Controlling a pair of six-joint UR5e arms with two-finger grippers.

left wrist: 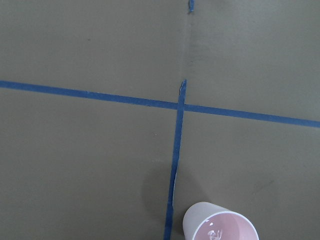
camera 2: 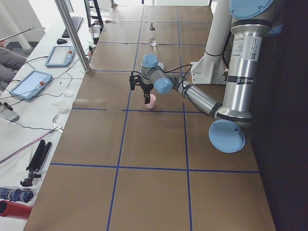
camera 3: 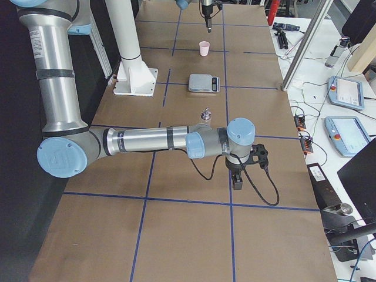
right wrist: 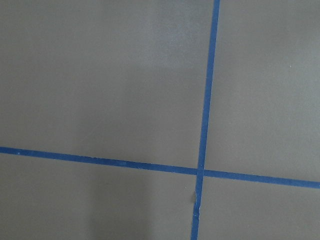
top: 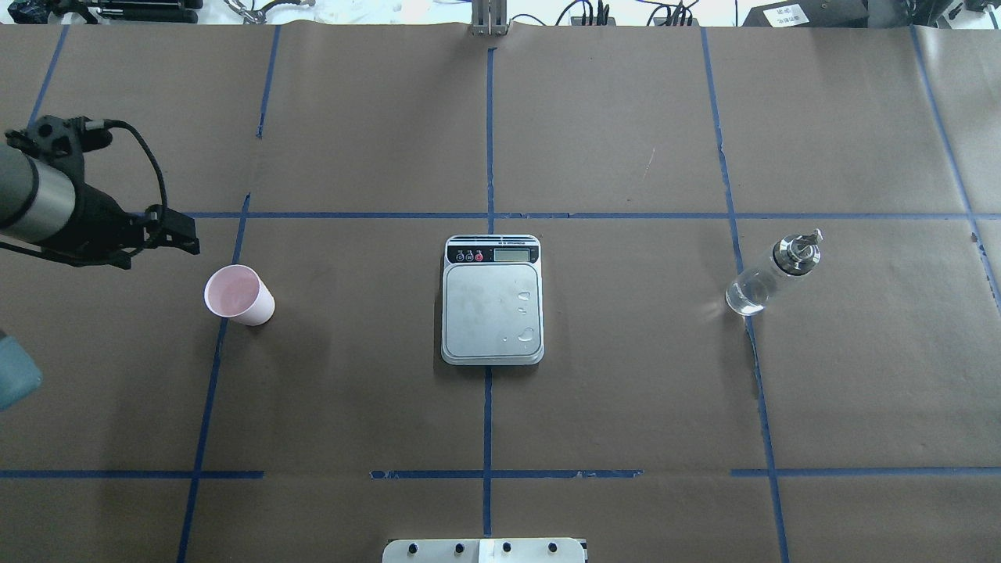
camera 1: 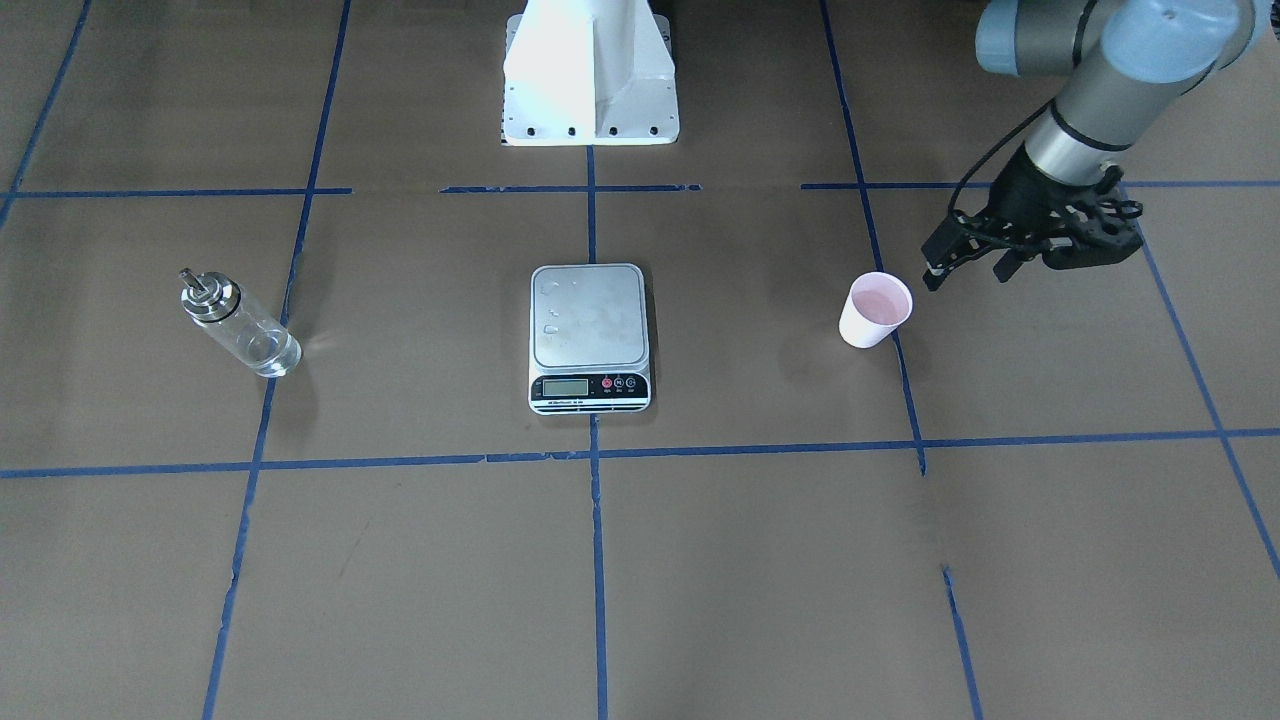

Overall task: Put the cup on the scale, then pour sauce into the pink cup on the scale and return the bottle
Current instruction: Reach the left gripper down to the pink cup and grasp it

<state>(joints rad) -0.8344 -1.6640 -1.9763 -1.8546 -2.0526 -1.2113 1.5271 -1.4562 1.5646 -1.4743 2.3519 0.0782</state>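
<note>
Cup (camera 1: 875,310) stands upright near the bench's (camera 1: 700,560) left end, one scale (camera 1: 588,320) mid-bench, one bottle (camera 1: 240,325) toward the right end — left end effector (camera 1: 967,272) spread and empty beside it; right end effector (camera 3: 237,183) — empty too; whether spread or closed, cannot tell.

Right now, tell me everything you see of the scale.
The scale is a flat rectangle: brushed silver platform, black strip with display and round buttons on its far side from the robot. It lies central on the table, over a blue tape line. A few apparent droplets dot the platform; otherwise it is bare.
</note>
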